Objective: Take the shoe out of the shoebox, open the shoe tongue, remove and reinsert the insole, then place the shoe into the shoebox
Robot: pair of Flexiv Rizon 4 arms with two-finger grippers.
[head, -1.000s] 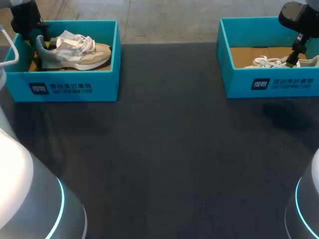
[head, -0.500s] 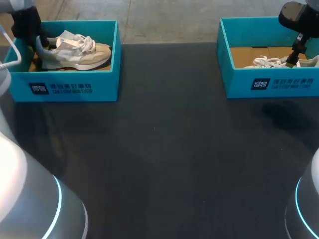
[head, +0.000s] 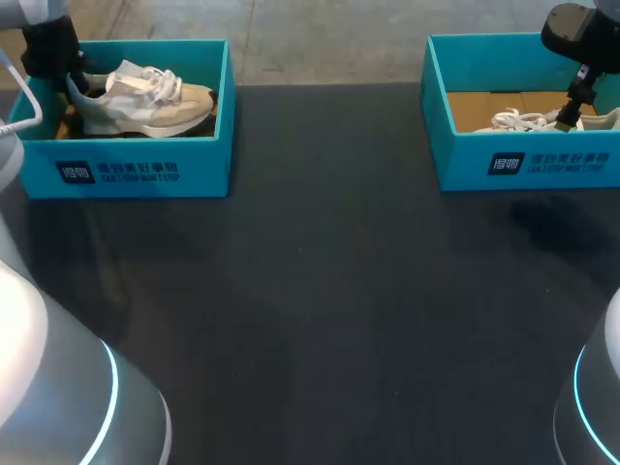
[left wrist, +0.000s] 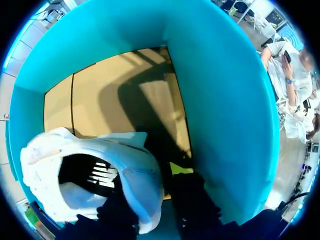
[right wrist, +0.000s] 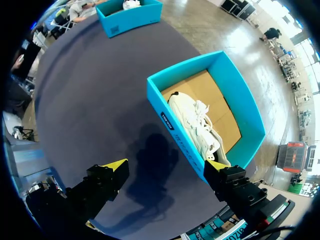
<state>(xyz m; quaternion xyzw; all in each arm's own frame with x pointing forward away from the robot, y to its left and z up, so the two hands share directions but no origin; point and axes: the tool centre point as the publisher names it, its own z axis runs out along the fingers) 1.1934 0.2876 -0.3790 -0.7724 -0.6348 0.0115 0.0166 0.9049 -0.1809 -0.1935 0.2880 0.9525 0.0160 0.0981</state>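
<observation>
A beige and white shoe (head: 145, 97) lies in the left teal shoebox (head: 126, 165), toe toward the table's middle. My left gripper (head: 66, 82) is down at its heel. In the left wrist view the gripper (left wrist: 150, 195) is shut on the white heel wall (left wrist: 142, 175), one finger inside the shoe's opening and one outside against the box wall (left wrist: 225, 100). My right gripper (head: 578, 102) hangs open over the right teal shoebox (head: 523, 160), where a white shoe (head: 528, 119) lies. In the right wrist view this gripper (right wrist: 165, 165) is high above that shoe (right wrist: 197, 122), holding nothing.
The two shoeboxes stand at the far left and far right of the dark table (head: 320, 291). The left box also shows small at the far side in the right wrist view (right wrist: 130, 17). My arms' grey bases fill the near corners.
My left gripper's fingers have closed onto the shoe's heel, and the heel has shifted slightly toward the left box wall. The right arm has not moved.
</observation>
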